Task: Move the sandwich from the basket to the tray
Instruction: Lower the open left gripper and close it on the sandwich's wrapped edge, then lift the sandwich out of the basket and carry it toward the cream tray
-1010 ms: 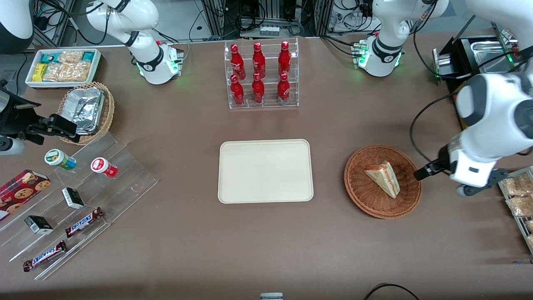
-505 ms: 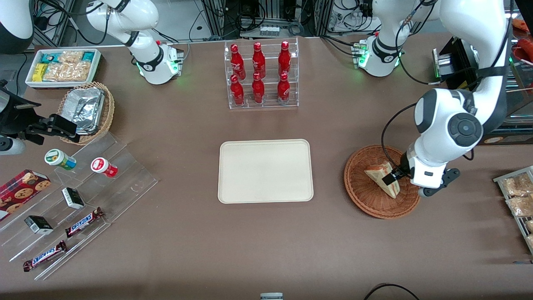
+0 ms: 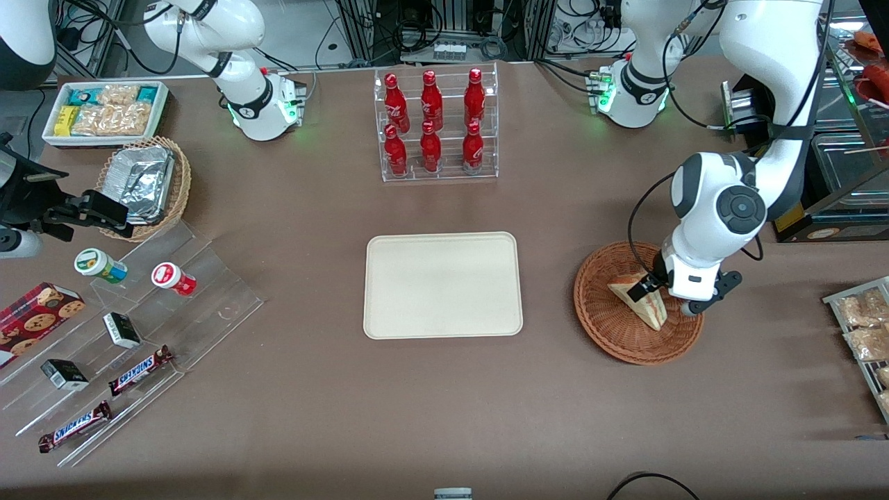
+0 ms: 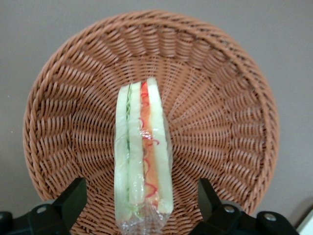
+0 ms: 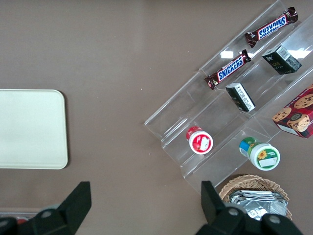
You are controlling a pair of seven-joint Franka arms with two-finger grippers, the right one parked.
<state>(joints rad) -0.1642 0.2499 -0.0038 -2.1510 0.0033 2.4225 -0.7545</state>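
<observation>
One sandwich: the sandwich lies in the basket, standing on one long side, with the layered edge turned up. In the left wrist view the sandwich shows pale bread, green filling and red-orange filling, and a clear wrap is around it.
Basket: round, reddish-brown wicker, it stands on the brown table toward the working arm's end, well apart from the tray. The wrist camera looks straight down in the basket.
Gripper: the gripper is low over the basket, just above the part of the sandwich that is farther from the front camera. In the wrist view the gripper is centred over the sandwich.
Fingers: they are spread wide. One finger is at one flat face of the sandwich and the other finger is at the other face, each with a clear gap to the bread. They hold nothing and touch nothing that I can see.
Tray: the tray is cream-white, flat, in the middle of the table, with nothing on it. The sandwich is not yet moved there.
Other things: a clear rack with six red bottles stands farther from the front camera than the tray. A lighter wicker basket with foil trays and a white bin of snack packets are toward the parked arm's end.
</observation>
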